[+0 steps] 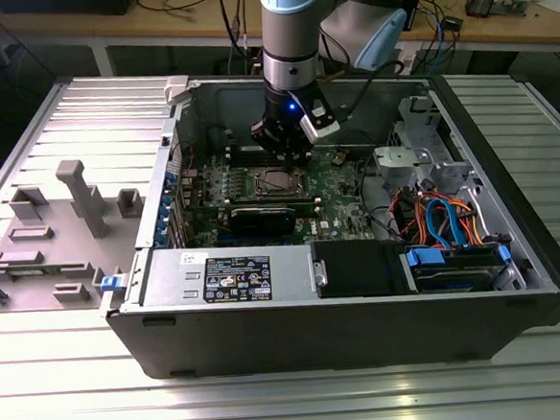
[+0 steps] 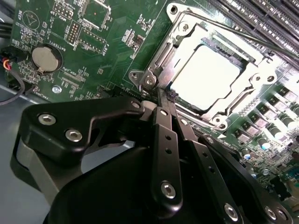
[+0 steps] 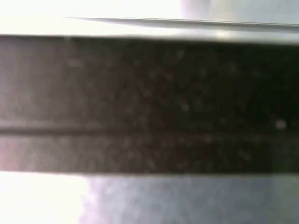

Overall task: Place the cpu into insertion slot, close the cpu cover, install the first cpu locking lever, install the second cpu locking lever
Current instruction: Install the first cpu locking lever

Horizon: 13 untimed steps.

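The cpu (image 2: 205,77), with its bright silvery top, lies flat in the insertion slot (image 1: 278,180) on the green motherboard. The cpu cover (image 2: 184,35), a silver frame, lies down around it. A thin locking lever rod (image 2: 233,28) runs along the socket's far side. In the second wrist view my gripper (image 2: 164,95) is shut, its black fingers (image 2: 166,135) pressed together with the tips at a corner of the socket frame. I cannot tell whether they pinch anything. In the exterior view the gripper (image 1: 286,152) hangs just above the socket inside the open computer case.
A black graphics card (image 1: 261,216) lies in front of the socket, with the power supply (image 1: 227,271) and coloured cables (image 1: 444,218) nearer the case's front wall. Memory slots (image 2: 261,14) and a coin battery (image 2: 46,57) flank the socket. Grey fixture blocks (image 1: 77,200) stand at the exterior view's left.
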Tool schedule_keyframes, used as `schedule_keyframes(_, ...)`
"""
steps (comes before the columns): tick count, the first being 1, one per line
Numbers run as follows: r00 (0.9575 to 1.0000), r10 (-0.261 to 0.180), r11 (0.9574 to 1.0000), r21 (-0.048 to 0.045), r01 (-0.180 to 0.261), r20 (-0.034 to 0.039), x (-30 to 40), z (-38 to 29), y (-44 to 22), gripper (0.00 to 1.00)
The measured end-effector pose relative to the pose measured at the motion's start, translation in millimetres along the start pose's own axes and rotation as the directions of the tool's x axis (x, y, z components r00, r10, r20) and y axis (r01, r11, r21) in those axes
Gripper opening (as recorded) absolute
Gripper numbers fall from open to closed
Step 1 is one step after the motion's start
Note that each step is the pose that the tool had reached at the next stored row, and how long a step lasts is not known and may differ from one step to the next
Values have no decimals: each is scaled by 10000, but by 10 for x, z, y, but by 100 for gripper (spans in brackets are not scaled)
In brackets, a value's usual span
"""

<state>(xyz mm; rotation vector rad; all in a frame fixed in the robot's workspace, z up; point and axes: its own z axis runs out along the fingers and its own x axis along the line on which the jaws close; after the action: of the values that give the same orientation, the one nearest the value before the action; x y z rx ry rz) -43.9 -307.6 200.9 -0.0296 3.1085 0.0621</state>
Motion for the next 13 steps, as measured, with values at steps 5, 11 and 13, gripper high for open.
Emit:
schedule_keyframes(5, 10000, 11, 9995, -310, -10, 9, -1, -3, 1, 11)
schedule_keyframes(11, 10000, 9, 9995, -304, -9, 5, -3, -73, 3, 11)
schedule_keyframes(13, 10000, 9, 9995, -305, -9, 7, -3, -80, 4, 11)
